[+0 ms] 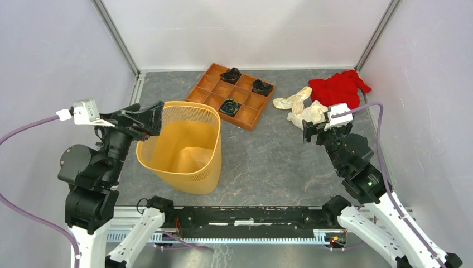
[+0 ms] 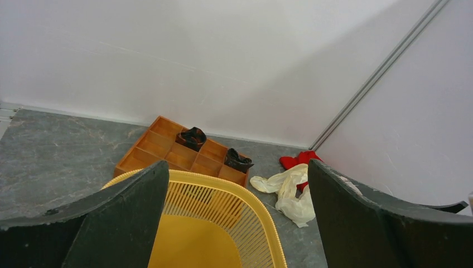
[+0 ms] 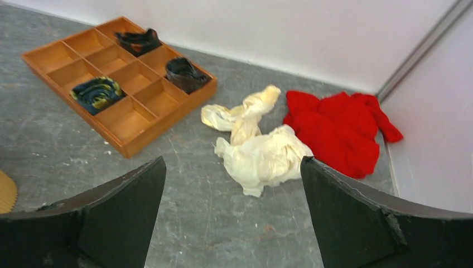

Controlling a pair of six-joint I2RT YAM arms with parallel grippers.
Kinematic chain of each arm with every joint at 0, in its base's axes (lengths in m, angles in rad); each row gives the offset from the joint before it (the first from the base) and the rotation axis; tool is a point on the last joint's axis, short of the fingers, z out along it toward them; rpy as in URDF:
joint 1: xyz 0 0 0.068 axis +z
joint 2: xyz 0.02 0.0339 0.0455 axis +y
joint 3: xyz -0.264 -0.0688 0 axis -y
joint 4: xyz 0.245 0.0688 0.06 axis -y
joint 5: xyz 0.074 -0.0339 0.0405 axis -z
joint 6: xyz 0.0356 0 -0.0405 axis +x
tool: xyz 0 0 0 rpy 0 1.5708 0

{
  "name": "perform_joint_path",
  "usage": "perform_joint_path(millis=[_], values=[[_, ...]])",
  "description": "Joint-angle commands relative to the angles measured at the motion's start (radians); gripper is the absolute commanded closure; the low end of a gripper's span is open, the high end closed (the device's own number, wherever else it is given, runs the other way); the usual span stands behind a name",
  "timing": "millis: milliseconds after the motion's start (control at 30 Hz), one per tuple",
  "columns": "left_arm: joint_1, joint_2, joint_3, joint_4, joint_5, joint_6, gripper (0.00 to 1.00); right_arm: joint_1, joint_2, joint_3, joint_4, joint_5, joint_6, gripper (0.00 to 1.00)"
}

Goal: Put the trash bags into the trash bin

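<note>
Right gripper [image 3: 231, 167] cropped below, trash bags [image 1: 297, 104] partly behind it

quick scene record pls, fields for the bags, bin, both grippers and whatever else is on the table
trash bags: crumpled on table, beside red cloth, outside the bin
trash bin: upright, by left arm
left gripper: open, empty, at bin's rim
right gripper: open, empty, above table near the bags
wooden tray: behind bin, dark rolled items in three compartments
task: not yet done
</note>
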Motion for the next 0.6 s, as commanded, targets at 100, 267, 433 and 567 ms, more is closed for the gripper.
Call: perform_joint_path(millis=[100,267,433,567], values=[[-0.017,0.019,0.016,-0.011,0.029,0.014,0.00,-0.106,-0.034,-0.071,0.002,-0.055,0.094,0.02],[-0.023,0.025,0.007,-0.014,0.033,0.020,0.00,-0.144,-0.068,-0.138,0.031,-0.095,0.163,0.02],[-0.027,0.031,-0.006,-0.014,0.046,0.023,0.00,-0.161,-0.070,-0.240,0.123,-0.357,0.227,0.02],[-0.028,0.030,-0.028,-0.016,0.073,0.030,0.00,-0.154,0.014,-0.307,0.198,-0.572,0.279,0.02]])
